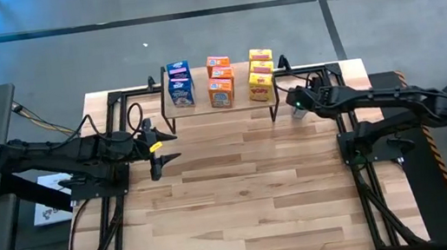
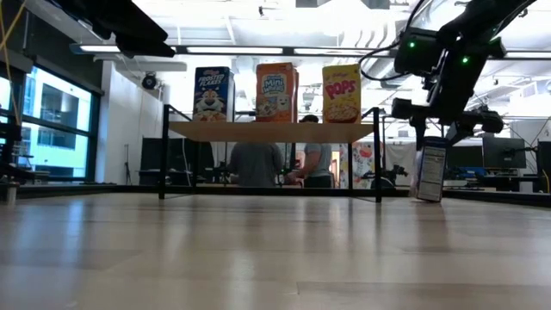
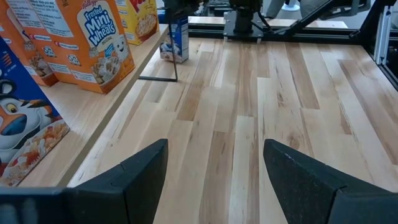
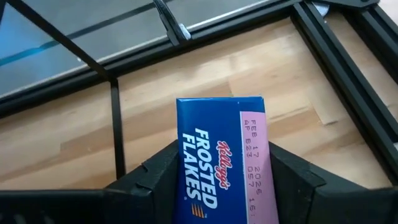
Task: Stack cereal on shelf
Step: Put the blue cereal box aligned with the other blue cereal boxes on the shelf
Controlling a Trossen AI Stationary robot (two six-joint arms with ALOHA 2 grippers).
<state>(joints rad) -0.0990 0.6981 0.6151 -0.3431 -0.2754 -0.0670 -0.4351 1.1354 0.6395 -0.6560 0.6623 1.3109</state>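
The counter (image 1: 243, 201) is light wood in butcher-block strips, smooth with a satin sheen. The shelf (image 2: 271, 131) has a pale wood plank top on thin black metal wire legs. The cereal boxes (image 3: 99, 46) are printed cardboard with a slight gloss. The right gripper's fingers (image 4: 155, 174) are matt black plastic, faintly textured. The surrounding frame (image 4: 348, 68) is black metal.

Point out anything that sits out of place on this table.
One blue cereal box stands on the tabletop just off the shelf's right end, while the other boxes sit on the shelf. The right gripper has its fingers on either side of it. Nothing looks spilled or damaged.
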